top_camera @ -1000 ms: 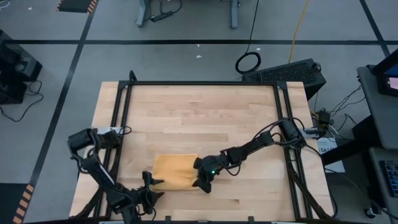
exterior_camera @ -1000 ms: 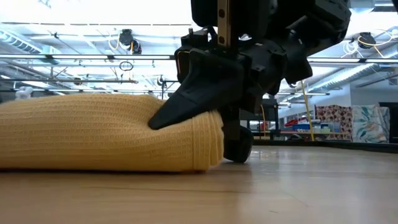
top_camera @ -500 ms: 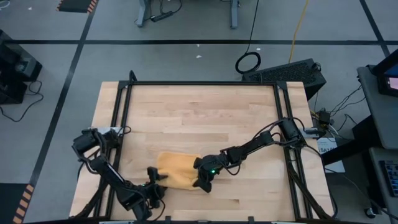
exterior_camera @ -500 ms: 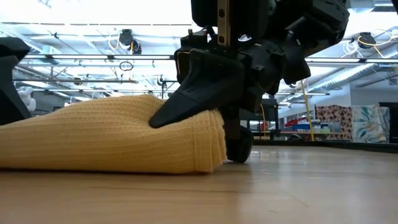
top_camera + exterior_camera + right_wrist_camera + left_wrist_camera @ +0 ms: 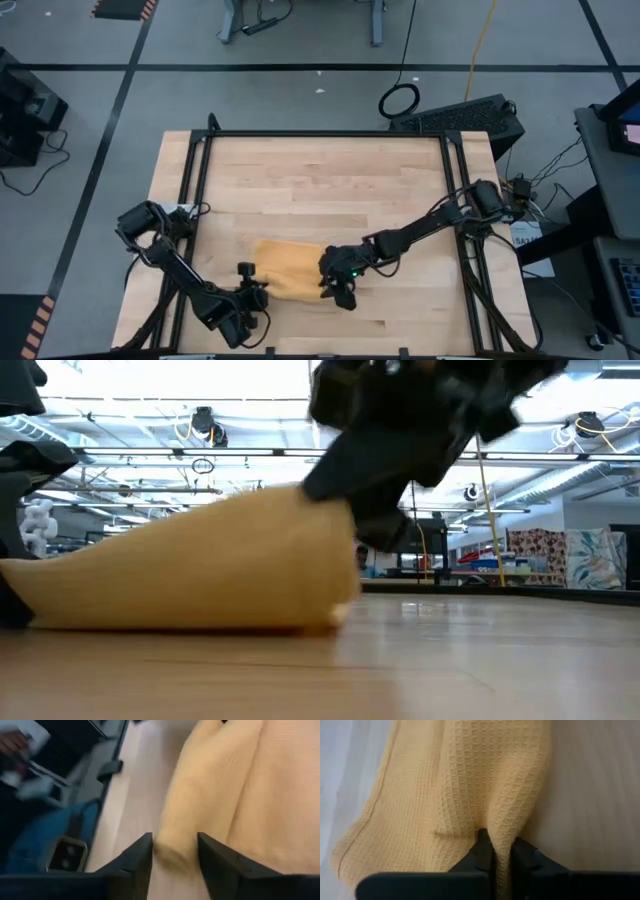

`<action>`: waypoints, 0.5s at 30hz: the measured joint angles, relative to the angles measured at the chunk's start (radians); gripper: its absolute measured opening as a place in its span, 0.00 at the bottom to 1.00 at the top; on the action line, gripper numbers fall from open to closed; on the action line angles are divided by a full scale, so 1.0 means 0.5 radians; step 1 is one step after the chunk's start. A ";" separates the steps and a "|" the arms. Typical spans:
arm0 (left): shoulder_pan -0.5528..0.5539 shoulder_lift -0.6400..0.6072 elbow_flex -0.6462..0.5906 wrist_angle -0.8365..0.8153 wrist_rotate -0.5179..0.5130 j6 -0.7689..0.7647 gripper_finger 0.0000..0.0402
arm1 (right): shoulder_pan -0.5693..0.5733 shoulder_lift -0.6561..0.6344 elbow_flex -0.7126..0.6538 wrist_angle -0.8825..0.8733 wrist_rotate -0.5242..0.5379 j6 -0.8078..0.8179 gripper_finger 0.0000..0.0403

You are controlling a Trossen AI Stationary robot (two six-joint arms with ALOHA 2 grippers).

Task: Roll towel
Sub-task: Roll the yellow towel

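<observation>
Left hand (image 5: 501, 851) pinches the towel (image 5: 285, 270) edge; right hand (image 5: 174, 851) straddles it, parted.

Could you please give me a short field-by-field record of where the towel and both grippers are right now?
towel: mustard-yellow towel, bunched on the near part of the wooden table, between the two grippers
left gripper: left gripper at the towel's left end, fingers shut on a raised fold of the cloth
right gripper: right gripper at the towel's right end, fingers apart with the cloth's edge between them
towel shape: right end raised, sloping down toward the left end in the low view
</observation>
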 joint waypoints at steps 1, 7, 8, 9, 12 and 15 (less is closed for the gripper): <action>0.001 -0.033 -0.005 -0.013 0.026 0.000 0.08 | 0.009 -0.056 0.000 -0.099 0.042 -0.092 0.36; 0.049 -0.291 -0.004 -0.040 0.148 0.000 0.06 | 0.227 -0.250 0.001 -0.291 0.528 -0.746 0.47; 0.065 -0.326 -0.004 -0.047 0.169 -0.001 0.05 | 0.286 -0.252 0.004 -0.224 0.607 -0.873 0.48; 0.086 -0.360 -0.004 -0.041 0.199 0.000 0.05 | 0.343 -0.235 0.007 -0.148 0.706 -0.975 0.50; 0.153 -0.431 -0.003 -0.031 0.356 -0.014 0.05 | 0.485 -0.125 0.008 0.077 1.021 -1.178 0.55; 0.228 -0.435 -0.003 -0.031 0.558 -0.074 0.05 | 0.549 0.018 0.008 0.284 1.347 -1.196 0.61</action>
